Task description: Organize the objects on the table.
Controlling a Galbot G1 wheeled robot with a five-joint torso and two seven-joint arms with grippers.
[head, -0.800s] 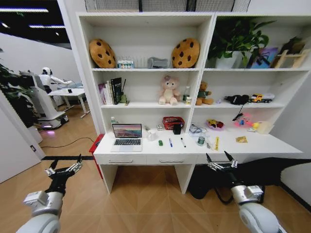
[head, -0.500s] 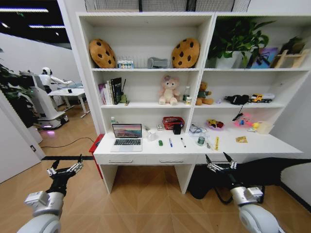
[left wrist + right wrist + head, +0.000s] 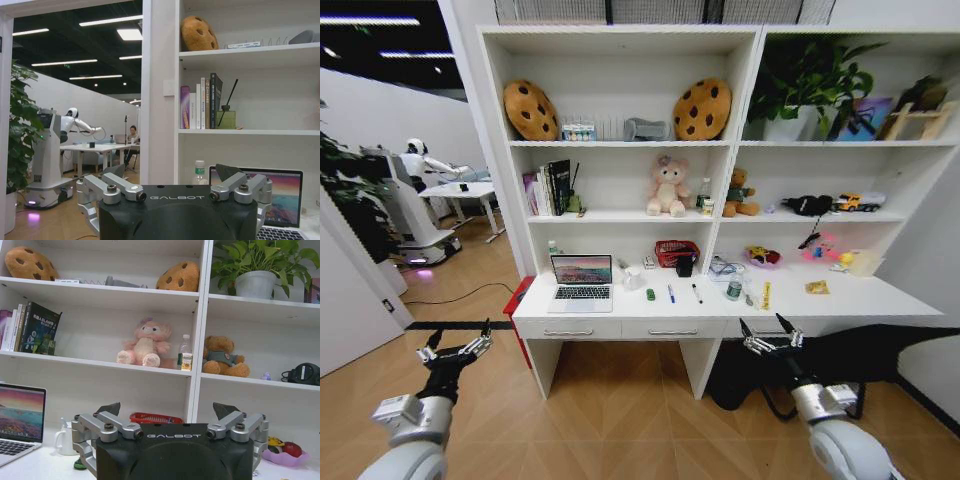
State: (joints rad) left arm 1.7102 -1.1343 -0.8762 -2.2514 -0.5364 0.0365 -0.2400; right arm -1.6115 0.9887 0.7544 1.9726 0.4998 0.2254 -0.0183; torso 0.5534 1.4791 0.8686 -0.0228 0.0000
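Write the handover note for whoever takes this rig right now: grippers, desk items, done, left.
Left gripper: open, empty, high in front of the table's left end, short of it.
Right gripper: open, empty, held before the table front edge.
On the table: laptop open at left; white mug beside it; blue pen, black pen and green toy car mid-desk; yellow strip further right.
Done: nothing visibly sorted.
Left: all of the tidying.
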